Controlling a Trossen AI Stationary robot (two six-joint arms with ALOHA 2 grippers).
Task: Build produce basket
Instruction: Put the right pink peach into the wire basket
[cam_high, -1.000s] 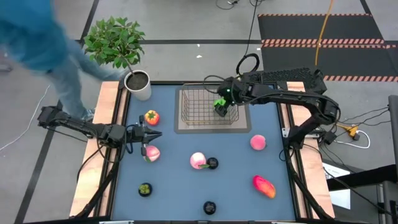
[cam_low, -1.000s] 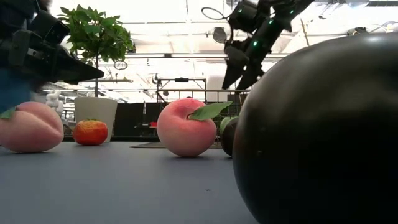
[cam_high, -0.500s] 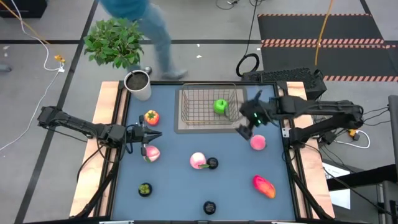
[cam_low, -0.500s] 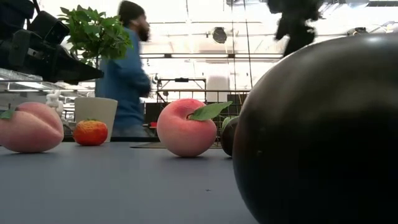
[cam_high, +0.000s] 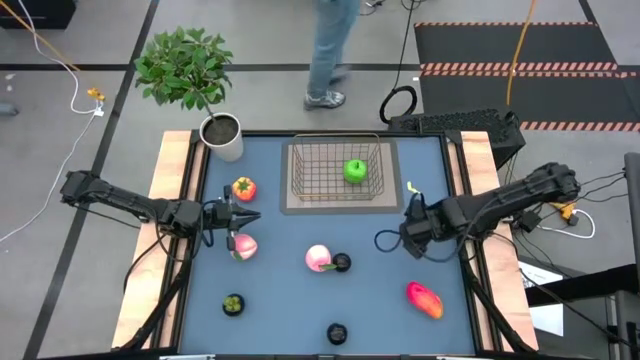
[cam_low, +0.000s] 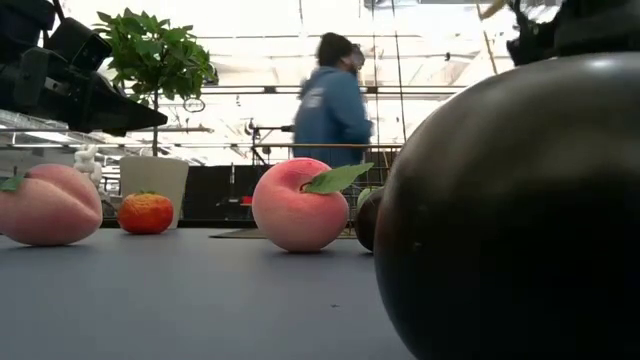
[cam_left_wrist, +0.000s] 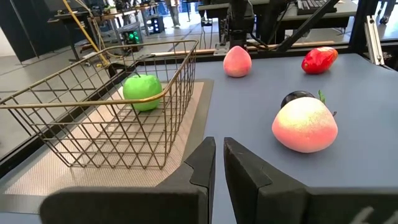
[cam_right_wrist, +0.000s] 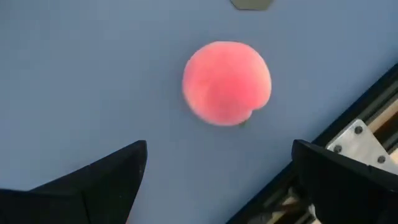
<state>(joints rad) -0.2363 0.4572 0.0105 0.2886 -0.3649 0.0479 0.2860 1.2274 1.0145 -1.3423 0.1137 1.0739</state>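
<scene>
1. Basket (cam_high: 335, 175) holds only the green apple (cam_high: 354, 171).
2. Right gripper (cam_right_wrist: 217, 180), fingers spread, hangs above the pink peach (cam_right_wrist: 227, 83); next: lower and close.
3. Left gripper (cam_left_wrist: 217, 163), fingers together, waits at the table's left side.

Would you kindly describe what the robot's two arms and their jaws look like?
Both arms are slim, dark, jointed segments with black cables looping alongside. The left gripper ends in two flat black wedge-shaped jaws. The right gripper shows two broad black tapered jaws. The left gripper bears faint pale markings.
</scene>
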